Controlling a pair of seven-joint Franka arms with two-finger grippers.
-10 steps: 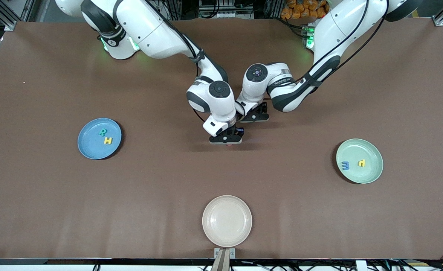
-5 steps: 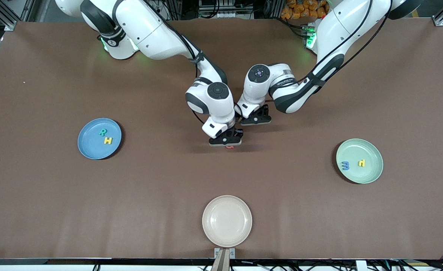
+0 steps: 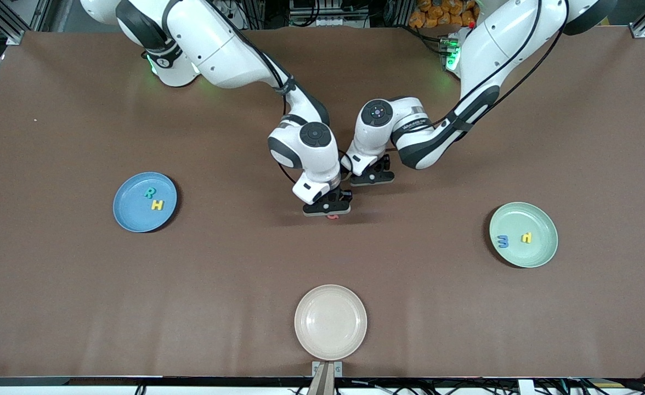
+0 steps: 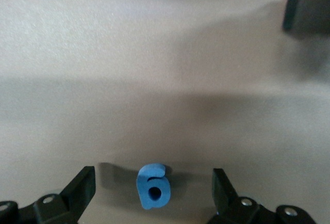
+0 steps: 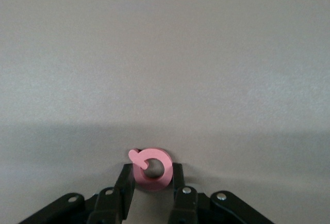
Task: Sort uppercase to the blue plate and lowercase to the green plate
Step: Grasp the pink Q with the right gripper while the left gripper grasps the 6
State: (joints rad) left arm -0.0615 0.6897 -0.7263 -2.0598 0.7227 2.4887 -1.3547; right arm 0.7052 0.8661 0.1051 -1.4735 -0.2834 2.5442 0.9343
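Hidden or cut off: in the front view the right gripper point(image 3: 327, 209) covers most of the red round letter point(image 3: 333, 216); only a sliver shows at its edge. The left gripper's point(image 3: 372, 176) own body hides the blue g point(image 4: 151, 185) in the front view; only the left wrist view shows it. The red m/w-like letter is not visible in any view.
Right gripper: at mid-table, fingers point(image 5: 125, 180) drawn in against both sides of the red round letter point(image 5: 150, 168), gripping it. Whether the letter is off the table cannot be told.
Left gripper: just beside the right one, toward the robots' bases, low over the brown table point(image 3: 81, 285); jaws spread wide, holding nothing. The blue g lies flat between its fingers point(image 4: 81, 186), touching neither.
Blue plate point(image 3: 130, 211): toward the right arm's end of the table; holds the teal-green R point(image 3: 150, 192) and the yellow H point(image 3: 158, 205), close together, the H nearer the front camera.
Green plate point(image 3: 539, 249): toward the left arm's end; holds the blue m point(image 3: 502, 241) and a yellow lowercase letter point(image 3: 527, 237) side by side, apart from each other.
Cream plate point(image 3: 331, 322): at the table's edge nearest the front camera, with nothing in it.
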